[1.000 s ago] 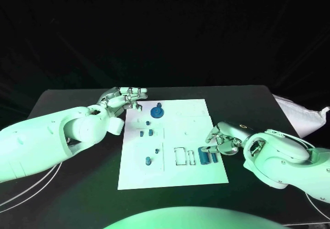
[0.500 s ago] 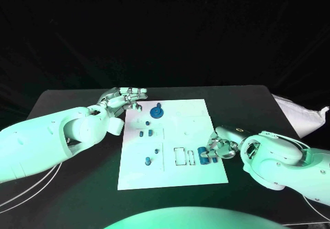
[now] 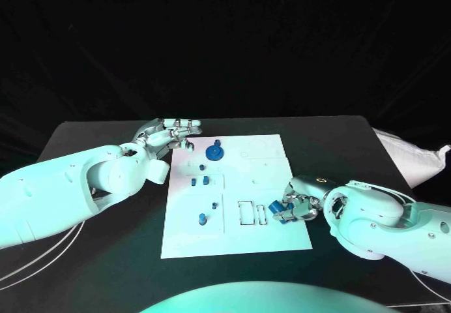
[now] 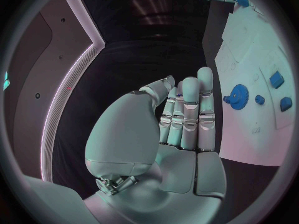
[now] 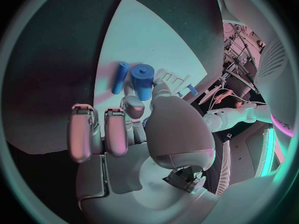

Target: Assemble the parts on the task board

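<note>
Picking-up step, by the look of it. Right hand [image 3: 297,205] low over the board [image 3: 264,163] at about 4 o'clock from its middle, fingers curled down onto two blue parts near that edge: a thick cylinder [image 5: 142,79] and a thin bar [image 5: 119,77] just beside it, side by side. Thumb and one fingertip [image 5: 133,104] close round the near end of the cylinder, touching or very nearly so (cannot tell from either view whether a true pinch is made or only contact). Left hand [image 3: 174,135] off the board at 11 o'clock, over the black table [image 3: 103,137], fingers stretched out side by side, nothing in it. Blue gear [image 3: 215,154] seated near 12 o'clock, apart from both hands. Outlined slots [image 3: 252,213] just at 9 o'clock of the right hand, unfilled, likely the target. Next move, as a guess: firm up the pinch on the cylinder without nudging the bar, lift clear, carry toward 9 o'clock, line up with a slot and press in.
</note>
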Robot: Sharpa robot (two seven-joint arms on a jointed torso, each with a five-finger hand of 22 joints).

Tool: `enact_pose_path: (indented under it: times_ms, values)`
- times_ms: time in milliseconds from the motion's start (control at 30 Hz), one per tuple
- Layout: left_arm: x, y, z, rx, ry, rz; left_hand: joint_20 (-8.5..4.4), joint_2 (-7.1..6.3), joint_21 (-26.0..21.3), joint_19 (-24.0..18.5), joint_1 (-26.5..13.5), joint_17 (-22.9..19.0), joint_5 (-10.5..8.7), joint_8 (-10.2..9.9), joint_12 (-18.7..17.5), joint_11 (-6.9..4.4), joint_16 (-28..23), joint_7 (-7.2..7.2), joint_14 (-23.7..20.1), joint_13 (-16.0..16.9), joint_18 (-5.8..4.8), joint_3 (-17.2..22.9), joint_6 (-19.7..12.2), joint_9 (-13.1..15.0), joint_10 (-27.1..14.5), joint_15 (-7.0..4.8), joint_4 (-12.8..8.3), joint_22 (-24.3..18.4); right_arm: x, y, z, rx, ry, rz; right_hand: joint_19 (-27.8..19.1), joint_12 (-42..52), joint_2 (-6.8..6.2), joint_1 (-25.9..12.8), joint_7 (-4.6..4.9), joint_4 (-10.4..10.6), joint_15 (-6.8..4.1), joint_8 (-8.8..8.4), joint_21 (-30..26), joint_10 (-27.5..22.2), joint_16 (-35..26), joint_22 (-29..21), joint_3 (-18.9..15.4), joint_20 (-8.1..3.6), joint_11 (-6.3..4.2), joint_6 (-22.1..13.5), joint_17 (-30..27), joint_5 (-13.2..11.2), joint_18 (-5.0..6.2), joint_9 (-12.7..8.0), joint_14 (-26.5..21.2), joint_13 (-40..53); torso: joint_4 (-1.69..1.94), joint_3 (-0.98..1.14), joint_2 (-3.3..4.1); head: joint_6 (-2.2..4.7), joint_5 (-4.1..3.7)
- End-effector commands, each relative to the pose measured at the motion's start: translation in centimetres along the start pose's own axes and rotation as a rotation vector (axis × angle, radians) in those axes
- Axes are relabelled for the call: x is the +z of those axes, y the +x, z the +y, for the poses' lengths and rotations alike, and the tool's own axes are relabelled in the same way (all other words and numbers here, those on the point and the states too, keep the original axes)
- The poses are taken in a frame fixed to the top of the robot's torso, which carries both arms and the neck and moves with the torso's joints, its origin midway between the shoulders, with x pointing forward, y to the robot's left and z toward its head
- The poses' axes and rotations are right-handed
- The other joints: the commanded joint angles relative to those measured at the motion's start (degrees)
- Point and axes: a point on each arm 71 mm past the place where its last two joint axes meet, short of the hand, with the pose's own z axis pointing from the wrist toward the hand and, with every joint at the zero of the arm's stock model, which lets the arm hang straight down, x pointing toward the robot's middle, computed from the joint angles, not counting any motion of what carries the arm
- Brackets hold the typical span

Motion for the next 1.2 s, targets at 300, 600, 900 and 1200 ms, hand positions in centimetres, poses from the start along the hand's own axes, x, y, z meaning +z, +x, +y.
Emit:
enact_pose_path:
  times_ms: [300, 600, 900, 1200]
  values:
    - [0.0, 0.2, -0.1, -0.009, 0.003, 0.019, 0.16, 0.34, -0.4, 0.3, -0.2, -0.1, 0.18, 0.1, 0.2, 0.00, -0.1, 0.29, -0.4, 0.0, 0.61, -0.4, -0.3, 0.0, -0.2, 0.10, 0.0, -0.1, 0.6, 0.7, 0.3, -0.017, 0.009, 0.004, 0.2, -0.1, 4.46, 6.3, -0.21, -2.4, -0.64, 1.09, 0.2, 0.4, 0.2, 0.1, 2.0, -0.31, -0.59, 0.5, 0.2, 2.3, -0.88, 1.1, 3.1, 1.1, 0.06, -0.04, -0.01, -0.20, 0.22]
    - [0.0, 0.2, 0.0, -0.009, 0.002, 0.018, 0.18, 0.40, -0.4, 0.3, -0.3, -0.2, 0.20, 0.1, 0.3, 0.00, 0.0, 0.28, -0.4, 0.0, 0.61, -0.5, -0.3, 0.0, -0.3, 0.11, 0.0, -0.1, -0.2, 0.1, 0.8, 0.117, -0.013, -0.083, 0.5, 0.4, 5.77, 5.1, -0.90, -0.2, -1.07, 1.84, 0.5, 1.4, 0.5, 0.7, 1.0, -0.65, -1.13, 1.8, 0.8, 7.6, -0.99, 2.4, 3.3, 2.8, -0.04, 0.04, -0.06, -0.13, 0.30]
    - [0.0, 0.2, 0.0, -0.010, 0.002, 0.020, 0.18, 0.40, -0.4, 0.3, -0.3, -0.2, 0.20, 0.1, 0.3, 0.00, 0.0, 0.28, -0.4, 0.0, 0.61, -0.5, -0.3, 0.0, -0.3, 0.11, 0.0, -0.1, -0.7, -0.5, 2.0, 0.233, -0.044, -0.104, 0.7, 0.2, 6.38, 4.2, -0.99, 0.1, -1.19, 1.76, 0.6, 1.7, 0.6, 0.9, 0.5, -0.80, -1.23, 1.9, 1.0, 9.6, -1.03, 2.9, 3.3, 3.1, 0.11, 0.03, -0.04, 0.01, 0.25]
    - [0.0, 0.3, 0.1, -0.011, 0.001, 0.022, 0.18, 0.45, -0.4, 0.3, -0.2, -0.2, 0.22, 0.1, 0.3, -0.02, 0.0, 0.26, -0.4, 0.0, 0.62, -0.4, -0.3, 0.0, -0.3, 0.10, 0.0, -0.2, 0.2, 0.3, 3.6, 0.230, -0.062, -0.015, 0.6, -1.6, 7.26, 2.2, -1.12, 0.2, -1.23, 1.80, 0.6, 1.4, 0.5, 0.8, -0.4, -0.83, -1.28, 2.3, 1.0, 9.4, -1.01, 3.4, 3.3, 2.1, 0.06, -0.08, 0.00, -0.03, 0.46]
